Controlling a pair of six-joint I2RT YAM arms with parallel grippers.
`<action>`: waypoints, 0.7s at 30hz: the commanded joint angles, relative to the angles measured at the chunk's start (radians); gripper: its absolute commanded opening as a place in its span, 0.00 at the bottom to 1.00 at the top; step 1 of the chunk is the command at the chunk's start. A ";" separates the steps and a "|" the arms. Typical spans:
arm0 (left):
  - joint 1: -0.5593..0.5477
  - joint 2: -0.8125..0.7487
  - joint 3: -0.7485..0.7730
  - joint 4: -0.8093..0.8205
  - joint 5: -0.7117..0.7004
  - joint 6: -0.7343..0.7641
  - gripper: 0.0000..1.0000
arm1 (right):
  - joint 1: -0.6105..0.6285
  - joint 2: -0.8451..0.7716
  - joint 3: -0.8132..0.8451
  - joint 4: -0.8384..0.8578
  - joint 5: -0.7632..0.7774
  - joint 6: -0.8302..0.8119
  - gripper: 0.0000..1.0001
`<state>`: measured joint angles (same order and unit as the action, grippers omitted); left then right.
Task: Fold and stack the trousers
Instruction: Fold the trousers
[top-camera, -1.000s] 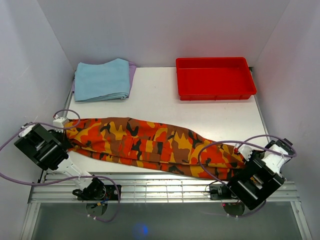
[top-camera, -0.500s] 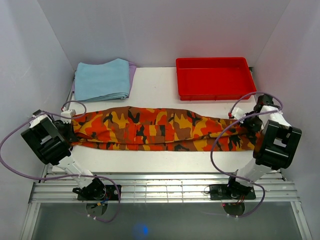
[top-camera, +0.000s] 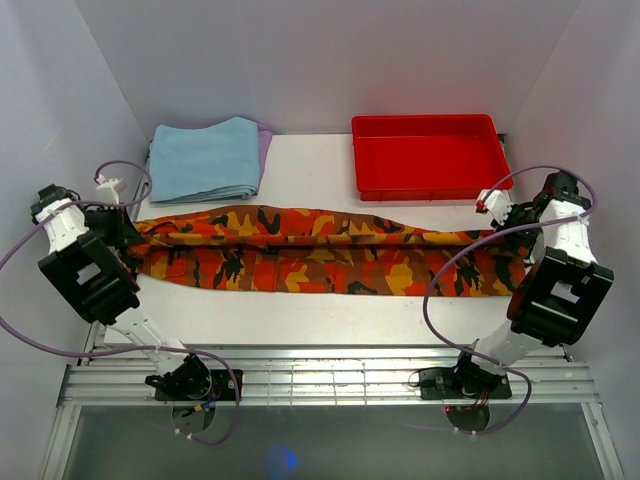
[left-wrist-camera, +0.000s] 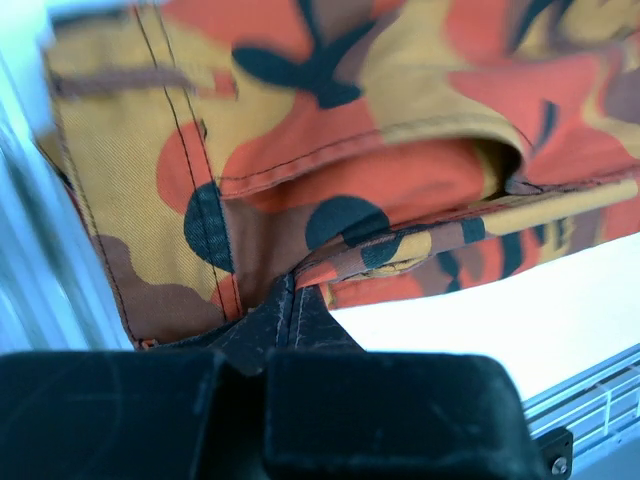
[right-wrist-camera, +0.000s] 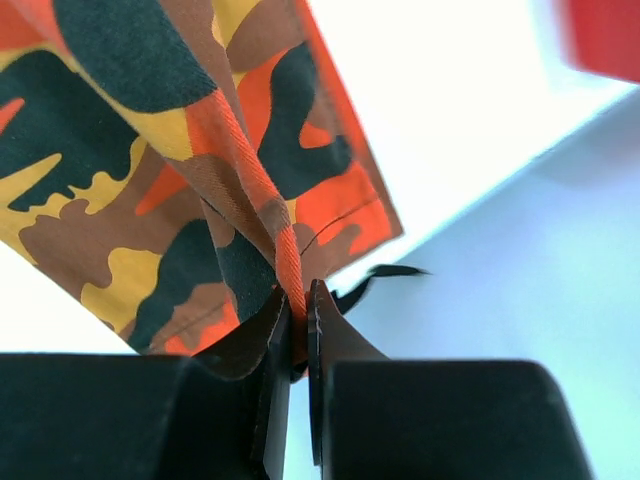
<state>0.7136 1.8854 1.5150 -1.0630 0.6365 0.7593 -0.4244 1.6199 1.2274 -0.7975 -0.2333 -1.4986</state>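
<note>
The camouflage trousers (top-camera: 320, 250) in orange, red, yellow and black stretch lengthwise across the white table, held taut from both ends and lifted, the cloth hanging in a long fold. My left gripper (top-camera: 128, 228) is shut on the waist end, whose cloth fills the left wrist view (left-wrist-camera: 330, 170). My right gripper (top-camera: 512, 225) is shut on the hem end; the right wrist view shows the orange hem (right-wrist-camera: 250, 180) pinched between the jaws (right-wrist-camera: 298, 310).
A folded light blue cloth (top-camera: 205, 160) lies at the back left. A red plastic tray (top-camera: 430, 155) stands at the back right. White walls close in both sides. A metal rail (top-camera: 320, 375) runs along the table's near edge.
Both grippers have carried the trousers' ends up and toward the back of the table. The cloth has moved from the near edge to the middle and pulled straighter.
</note>
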 joint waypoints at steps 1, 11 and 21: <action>0.076 -0.031 0.132 0.071 -0.002 0.055 0.00 | -0.122 -0.107 0.077 0.053 0.072 -0.072 0.08; 0.083 -0.031 -0.150 0.123 -0.087 0.260 0.00 | -0.160 -0.249 -0.364 0.291 0.115 -0.192 0.08; 0.086 -0.248 -0.187 -0.042 0.067 0.440 0.80 | -0.157 -0.195 -0.102 0.073 0.094 -0.111 0.93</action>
<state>0.7891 1.8149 1.2758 -1.0397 0.5964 1.0931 -0.5724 1.4246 0.9367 -0.6544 -0.1436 -1.6444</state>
